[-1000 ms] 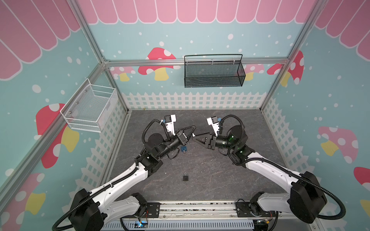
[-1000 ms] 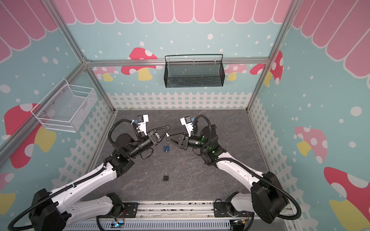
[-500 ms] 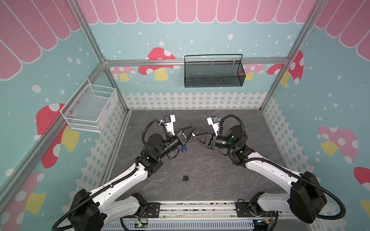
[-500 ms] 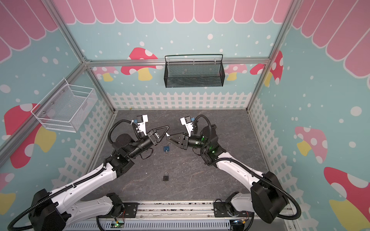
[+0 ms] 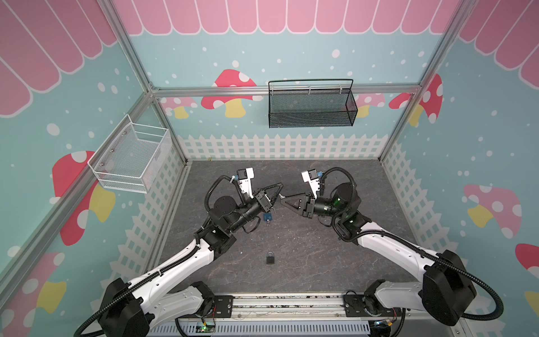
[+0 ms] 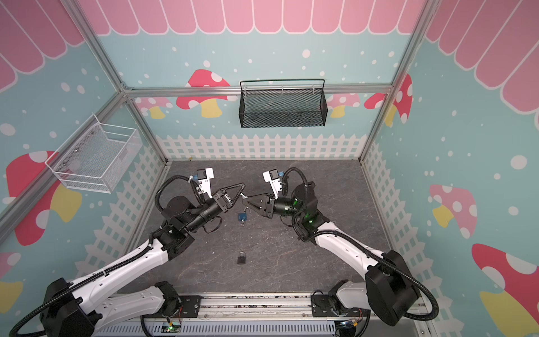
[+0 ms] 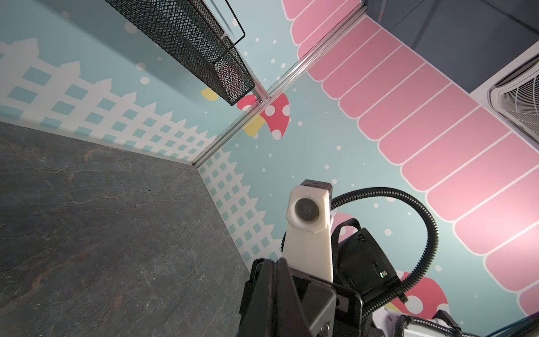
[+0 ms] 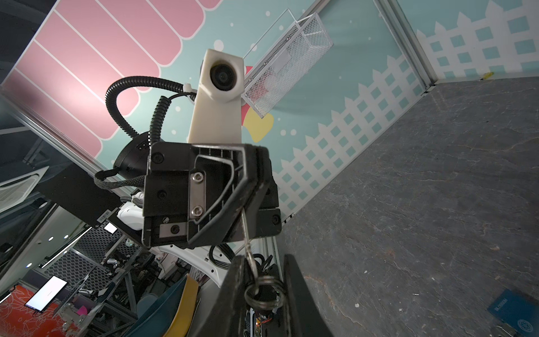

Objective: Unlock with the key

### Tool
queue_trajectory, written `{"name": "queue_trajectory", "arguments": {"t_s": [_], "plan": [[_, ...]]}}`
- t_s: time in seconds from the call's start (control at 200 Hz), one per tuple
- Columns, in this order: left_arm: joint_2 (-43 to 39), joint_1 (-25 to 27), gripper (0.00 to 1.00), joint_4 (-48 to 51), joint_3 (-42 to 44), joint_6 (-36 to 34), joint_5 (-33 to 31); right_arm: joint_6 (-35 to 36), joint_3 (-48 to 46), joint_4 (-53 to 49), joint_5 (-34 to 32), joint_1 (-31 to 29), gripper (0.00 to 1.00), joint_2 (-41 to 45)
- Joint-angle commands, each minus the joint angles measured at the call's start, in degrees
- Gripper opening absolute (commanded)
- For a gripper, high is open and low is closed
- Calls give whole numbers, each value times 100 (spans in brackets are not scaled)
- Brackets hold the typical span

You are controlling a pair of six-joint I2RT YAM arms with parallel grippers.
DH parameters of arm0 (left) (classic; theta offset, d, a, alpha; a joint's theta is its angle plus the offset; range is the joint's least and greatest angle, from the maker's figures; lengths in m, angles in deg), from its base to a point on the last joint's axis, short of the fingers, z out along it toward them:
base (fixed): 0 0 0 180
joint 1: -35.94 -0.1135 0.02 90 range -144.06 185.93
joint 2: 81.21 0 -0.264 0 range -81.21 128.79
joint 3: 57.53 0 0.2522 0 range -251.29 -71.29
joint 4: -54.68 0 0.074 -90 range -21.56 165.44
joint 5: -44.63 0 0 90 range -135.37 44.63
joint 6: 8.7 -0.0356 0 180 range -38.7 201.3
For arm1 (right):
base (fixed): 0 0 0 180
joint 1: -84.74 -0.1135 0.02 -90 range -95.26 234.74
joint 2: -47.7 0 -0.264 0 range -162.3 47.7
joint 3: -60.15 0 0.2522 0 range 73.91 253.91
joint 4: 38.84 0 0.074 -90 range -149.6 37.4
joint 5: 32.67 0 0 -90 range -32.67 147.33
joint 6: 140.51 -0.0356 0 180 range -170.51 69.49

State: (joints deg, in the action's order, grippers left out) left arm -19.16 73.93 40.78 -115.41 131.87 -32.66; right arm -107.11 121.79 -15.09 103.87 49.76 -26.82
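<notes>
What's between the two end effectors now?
A key on its ring, from left end effector to right end effector; clearest in the right wrist view.

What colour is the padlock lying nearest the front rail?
The padlock has a black body; it shows best in a top view.

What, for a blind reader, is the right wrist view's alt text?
The shut left end effector pinches a thin key whose ring sits between the fingers of the right end effector; a blue padlock lies on the grey table.
</notes>
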Motion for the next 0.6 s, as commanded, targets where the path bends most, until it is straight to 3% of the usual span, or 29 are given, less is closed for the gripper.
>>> {"name": "queue_trajectory", "arguments": {"t_s": [0.0,0.065,0.21,0.36,0.59], "plan": [[-78,15,0,-26,29,-48,-76,12,245,18,125,-51,0,19],[-52,15,0,-44,18,-47,-67,0,266,22,131,-45,4,35],[-17,15,0,-41,0,-30,-49,-10,292,10,140,-47,26,39],[-8,15,0,-49,-9,-20,-50,-50,299,19,101,-44,36,31],[-11,15,0,-47,-15,-20,-54,-69,310,22,92,-45,35,28]]}}
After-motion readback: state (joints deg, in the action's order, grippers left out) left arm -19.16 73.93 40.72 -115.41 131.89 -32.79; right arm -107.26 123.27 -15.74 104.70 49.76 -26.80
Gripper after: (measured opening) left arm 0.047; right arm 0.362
